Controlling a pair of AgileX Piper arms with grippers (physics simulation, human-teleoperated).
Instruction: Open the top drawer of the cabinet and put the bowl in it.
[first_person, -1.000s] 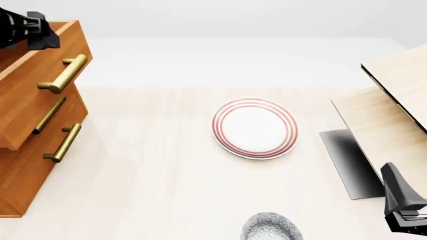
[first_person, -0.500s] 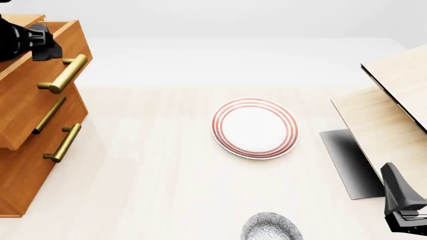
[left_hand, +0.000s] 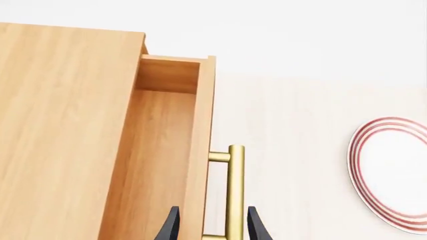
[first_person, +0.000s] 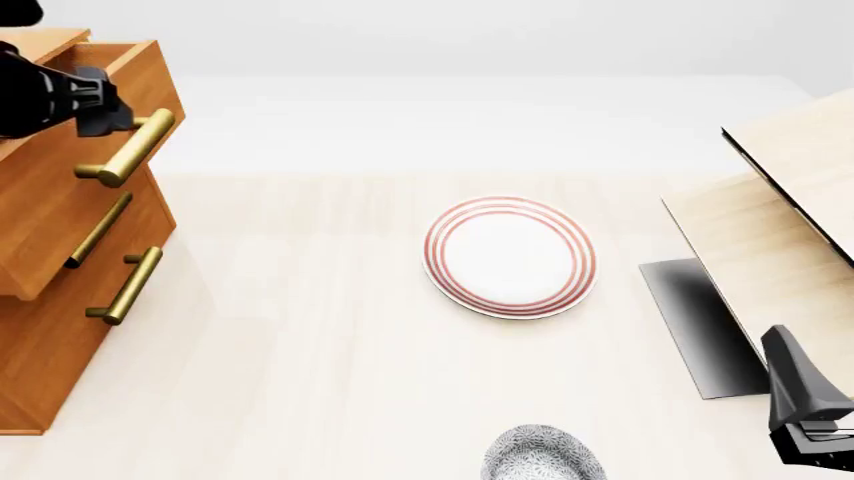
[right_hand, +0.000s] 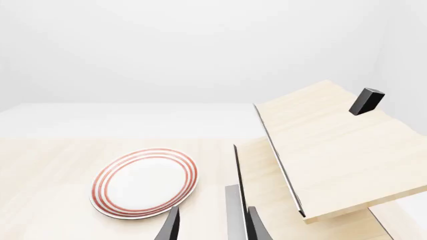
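Note:
The orange-brown cabinet (first_person: 54, 330) stands at the table's left edge. Its top drawer (first_person: 60, 190) is pulled partly out, and its bare inside (left_hand: 157, 165) shows in the left wrist view. My left gripper (first_person: 100, 108) is open just above the drawer's brass handle (first_person: 130, 147). In the left wrist view the gripper (left_hand: 213, 227) has the handle (left_hand: 235, 190) and the drawer's front edge showing between its fingertips. The speckled bowl (first_person: 541, 456) sits at the near edge of the table, cut off by the picture's edge. My right gripper (first_person: 809, 425) is open and empty to the bowl's right; it also shows in the right wrist view (right_hand: 213, 225).
A flat white plate with red rings (first_person: 510, 256) lies mid-table, also seen in the right wrist view (right_hand: 145, 182). A pale light-wood structure (first_person: 787, 200) with slanted boards stands at the right, over a dark grey slab (first_person: 694, 320). The two lower drawers (first_person: 114, 285) are shut.
My left gripper has come down and a little right, from above the drawer's back toward the handle. The drawer, bowl and right arm have not moved.

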